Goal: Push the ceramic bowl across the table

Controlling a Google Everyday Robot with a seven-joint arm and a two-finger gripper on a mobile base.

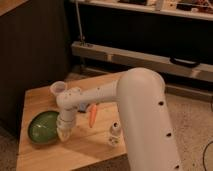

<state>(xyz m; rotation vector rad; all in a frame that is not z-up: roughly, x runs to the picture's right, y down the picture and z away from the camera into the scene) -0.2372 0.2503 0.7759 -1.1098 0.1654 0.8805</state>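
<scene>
The ceramic bowl (43, 128) is a wide shallow dark-green bowl on the left part of the light-wood table (85, 150). My white arm reaches from the right down to the table. My gripper (63, 131) hangs at the bowl's right rim, touching or almost touching it. The gripper points down at the tabletop.
A small white cup (58, 89) stands behind the bowl. An orange carrot-like object (92, 114) lies right of the gripper. A small white bottle (114, 133) stands near the table's front right. A dark wall is at left, a metal shelf rail (140, 59) behind.
</scene>
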